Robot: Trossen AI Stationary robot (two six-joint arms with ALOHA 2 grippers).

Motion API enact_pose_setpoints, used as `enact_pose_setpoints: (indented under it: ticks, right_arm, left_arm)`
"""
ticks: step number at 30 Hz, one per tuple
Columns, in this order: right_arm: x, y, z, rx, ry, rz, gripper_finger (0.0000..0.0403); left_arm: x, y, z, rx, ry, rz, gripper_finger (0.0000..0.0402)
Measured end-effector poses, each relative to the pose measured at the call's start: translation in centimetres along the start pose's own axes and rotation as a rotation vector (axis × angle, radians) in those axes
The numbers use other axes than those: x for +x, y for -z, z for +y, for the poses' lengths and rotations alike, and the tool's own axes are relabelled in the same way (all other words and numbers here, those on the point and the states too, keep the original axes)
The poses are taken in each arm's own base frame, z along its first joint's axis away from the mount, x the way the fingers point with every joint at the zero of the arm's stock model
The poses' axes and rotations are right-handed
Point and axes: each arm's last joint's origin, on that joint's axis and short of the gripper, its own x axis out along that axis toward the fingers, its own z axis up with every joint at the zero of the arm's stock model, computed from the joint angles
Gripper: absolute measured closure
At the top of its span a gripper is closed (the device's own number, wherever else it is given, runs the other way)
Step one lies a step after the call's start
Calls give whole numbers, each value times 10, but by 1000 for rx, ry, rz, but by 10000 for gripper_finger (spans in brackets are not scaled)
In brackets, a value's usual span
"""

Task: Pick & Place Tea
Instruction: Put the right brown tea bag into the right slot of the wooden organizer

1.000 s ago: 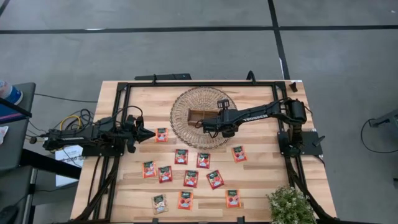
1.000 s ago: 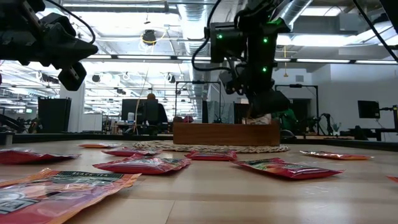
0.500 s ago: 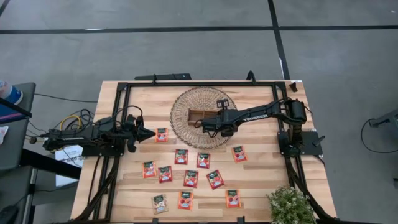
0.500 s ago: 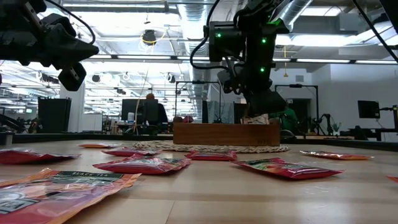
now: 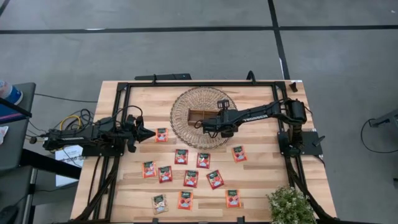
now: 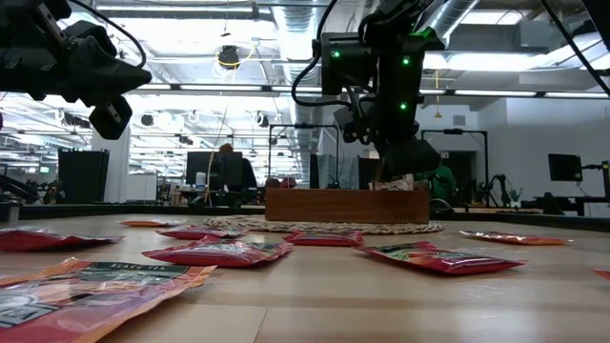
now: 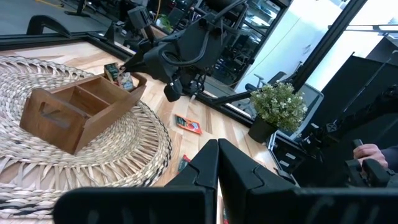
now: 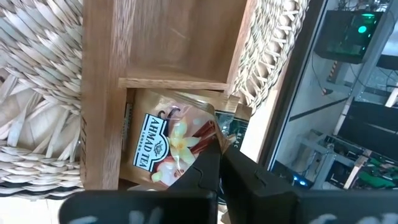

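From above, the wooden surface (image 5: 261, 180) carries a round woven mat (image 5: 183, 102) with the wooden tray (image 5: 198, 116) on it, and about a dozen tea sachets (image 5: 191, 178) are scattered flat across the near half. The right arm reaches over the tray, so the top-down shot hides what's under its jaws. The right wrist camera fills that in: the right gripper (image 8: 219, 149) has its jaws pinched together on a beige sachet (image 8: 163, 146) sitting down inside the tray's end compartment, next one over empty. The low view just shows that sachet's top peeking over the tray wall. The left gripper (image 5: 151, 132) hangs above the surface beside one red sachet (image 5: 162, 134), jaws together, holding nothing.
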Motion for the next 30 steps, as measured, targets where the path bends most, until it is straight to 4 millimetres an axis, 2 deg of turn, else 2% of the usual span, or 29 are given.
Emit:
enact_pose_setpoints:
  ticks: [10,14,21,30]
  right_arm:
    - [0,0,0,-1,0,0,322]
    - [-8,-2,-4,-6,3,-3,302]
    - [-29,-10,-13,9,14,-53,291]
    - [-32,-1,-10,-21,12,28,291]
  left_arm:
    - [0,0,0,3,0,0,402]
    - [0,0,0,4,0,0,402]
    - [0,0,0,6,0,0,402]
    - [0,0,0,7,0,0,402]
